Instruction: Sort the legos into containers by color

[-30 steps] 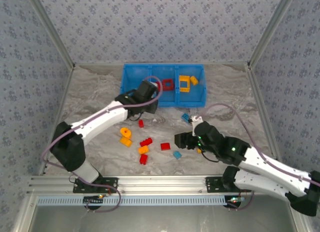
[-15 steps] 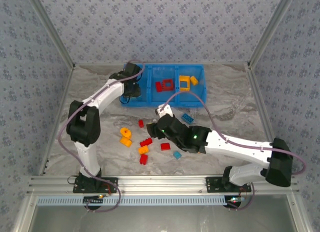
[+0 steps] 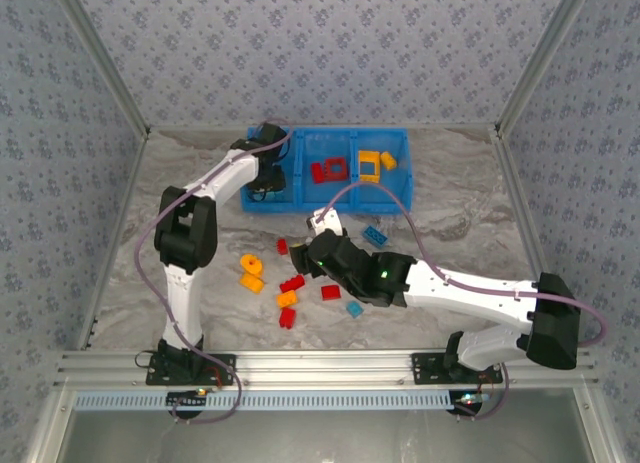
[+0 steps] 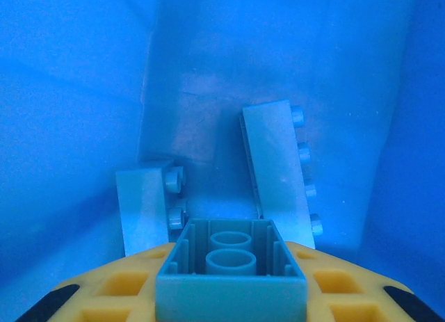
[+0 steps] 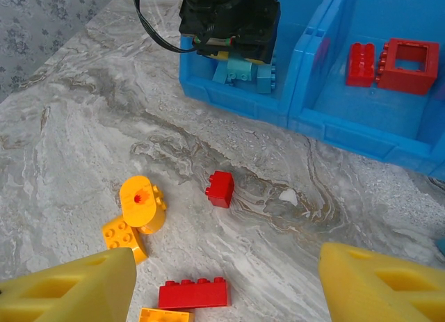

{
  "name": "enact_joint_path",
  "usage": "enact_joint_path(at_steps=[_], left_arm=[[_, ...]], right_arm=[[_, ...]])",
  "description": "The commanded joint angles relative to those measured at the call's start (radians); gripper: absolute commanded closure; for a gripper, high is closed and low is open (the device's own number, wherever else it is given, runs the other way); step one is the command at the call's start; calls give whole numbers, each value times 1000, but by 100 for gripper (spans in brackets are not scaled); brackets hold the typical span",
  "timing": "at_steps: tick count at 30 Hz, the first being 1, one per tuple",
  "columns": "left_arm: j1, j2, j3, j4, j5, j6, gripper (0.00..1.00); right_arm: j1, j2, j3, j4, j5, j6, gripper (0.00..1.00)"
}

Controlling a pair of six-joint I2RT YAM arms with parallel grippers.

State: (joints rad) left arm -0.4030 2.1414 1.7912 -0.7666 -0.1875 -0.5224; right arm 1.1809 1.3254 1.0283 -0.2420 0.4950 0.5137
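"The left gripper (image 4: 229, 294) is clamped on a pale blue brick (image 4: 229, 263), down inside the bin's (image 3: 390, 203) left compartment. A second ago it was out by the bin's front edge."

"Anything under it?"

"A short blue brick (image 4: 146, 211) and a long blue brick (image 4: 278, 172), lying on the floor there."

"And the right gripper (image 5: 226, 284)?"

"Its fingers are wide apart and hold nothing. It has swung in from the right of the table (image 3: 470, 213) and now hangs over the loose pieces. There's a long red brick (image 5: 193, 293) just below, a small red brick (image 5: 220, 188) farther out, and a round orange piece (image 5: 142, 204) off to the side."
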Motion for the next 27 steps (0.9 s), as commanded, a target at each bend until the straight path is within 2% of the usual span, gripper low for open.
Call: enact_joint_path(at_steps=[1, 4, 7, 9, 15, 17, 22, 24, 27], left_arm=[[5, 4, 7, -21, 1, -23, 66], [6, 9, 3, -20, 13, -31, 59], [5, -5, -13, -18, 13, -34, 44], [4, -24, -28, -13, 14, -36, 38], [-1, -112, -53, -4, 19, -39, 37], [-8, -159, -60, -7, 21, -42, 37], [-58, -348, -161, 15, 39, -56, 31], [-105, -461, -255, 57, 60, -52, 28], [-215, -644, -441, 167, 109, -48, 23]], right_arm=[[7, -16, -8, 3, 31, 22, 28], [6, -9, -5, -3, 29, 24, 28], [5, -8, -5, -16, 31, 30, 28], [5, -11, -7, -24, 34, 34, 28], [-4, -45, -5, -96, 79, 49, 28], [-18, -63, 7, -182, 109, 95, 29], [-65, -100, 38, -594, 141, 372, 30], [-72, -117, 18, -744, 96, 495, 30], [-86, -154, -67, -838, -36, 592, 28]])
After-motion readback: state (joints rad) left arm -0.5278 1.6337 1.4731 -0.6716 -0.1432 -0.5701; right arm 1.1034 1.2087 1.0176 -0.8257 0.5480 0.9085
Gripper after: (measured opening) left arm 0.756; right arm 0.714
